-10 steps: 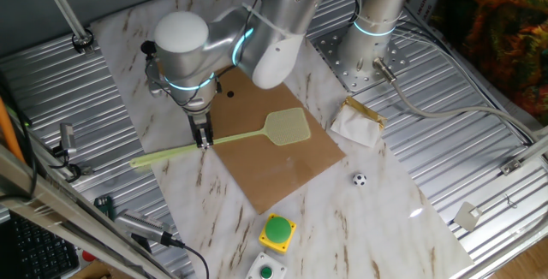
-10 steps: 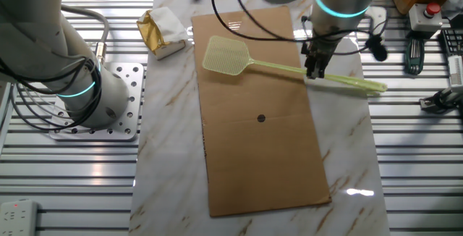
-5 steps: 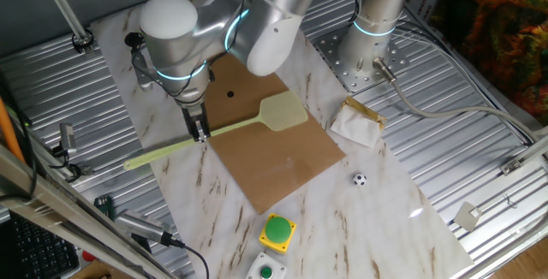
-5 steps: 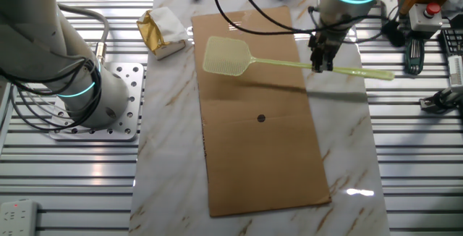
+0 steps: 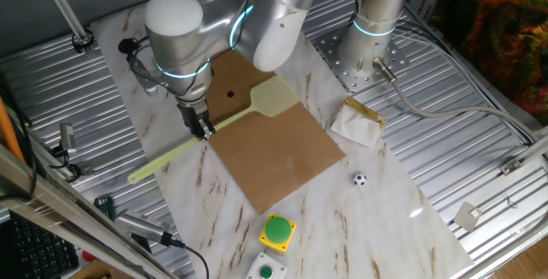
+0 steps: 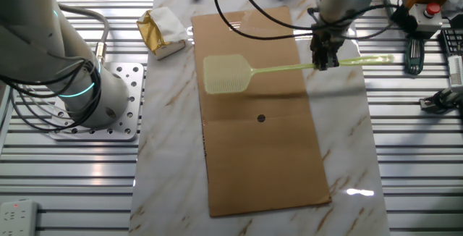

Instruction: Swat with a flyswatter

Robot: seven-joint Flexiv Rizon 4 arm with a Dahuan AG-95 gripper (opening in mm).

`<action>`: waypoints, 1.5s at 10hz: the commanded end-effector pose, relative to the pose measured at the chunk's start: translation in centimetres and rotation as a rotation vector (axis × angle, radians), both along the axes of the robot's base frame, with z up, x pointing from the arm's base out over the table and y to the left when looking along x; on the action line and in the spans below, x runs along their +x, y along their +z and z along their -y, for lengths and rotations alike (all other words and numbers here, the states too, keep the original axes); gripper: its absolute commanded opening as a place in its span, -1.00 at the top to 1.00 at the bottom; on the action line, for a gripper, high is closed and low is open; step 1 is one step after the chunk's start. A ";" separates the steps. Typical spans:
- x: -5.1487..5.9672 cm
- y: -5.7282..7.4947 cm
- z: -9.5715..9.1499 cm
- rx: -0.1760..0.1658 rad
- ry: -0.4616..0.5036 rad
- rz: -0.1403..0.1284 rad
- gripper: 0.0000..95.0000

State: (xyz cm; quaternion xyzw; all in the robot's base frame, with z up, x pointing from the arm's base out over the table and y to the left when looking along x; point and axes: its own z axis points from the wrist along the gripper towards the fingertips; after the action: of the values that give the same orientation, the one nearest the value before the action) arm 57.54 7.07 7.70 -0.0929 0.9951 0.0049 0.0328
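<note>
The other fixed view shows the pincer (image 6: 325, 56) clamped on the pale yellow-green flyswatter (image 6: 253, 72), long thin handle, square mesh head above the brown board (image 6: 264, 142).

colours and patterns seen on and around the table

the flyswatter (image 6: 239, 73) is seen in pale yellow-green with a fine mesh head, above a plain brown board (image 6: 260, 142) marked by one dark dot. the table (image 6: 173, 156) top is white marble streaked with brown veins, flanked by ribbed silver metal. the arm (image 5: 257, 22) is silver-white, ringed with glowing cyan bands. a green button (image 5: 278, 229) sits on a yellow base, and a small ball (image 5: 360, 179) is patterned black and white.
</note>
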 end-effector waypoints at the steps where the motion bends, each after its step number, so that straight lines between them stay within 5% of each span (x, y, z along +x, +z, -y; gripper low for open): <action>1: 0.0 -0.1 0.0 -0.030 0.157 0.007 1.00; 3: 0.0 -0.2 -0.1 -0.041 0.344 -0.004 1.00; 6: -0.2 -0.4 -0.5 -0.046 0.458 0.013 1.00; 15: -1.1 -1.0 -2.8 -0.054 0.596 0.055 1.00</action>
State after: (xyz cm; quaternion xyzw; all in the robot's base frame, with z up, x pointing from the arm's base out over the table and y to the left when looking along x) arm 56.32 9.79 6.69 -0.3817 0.9226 -0.0143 0.0540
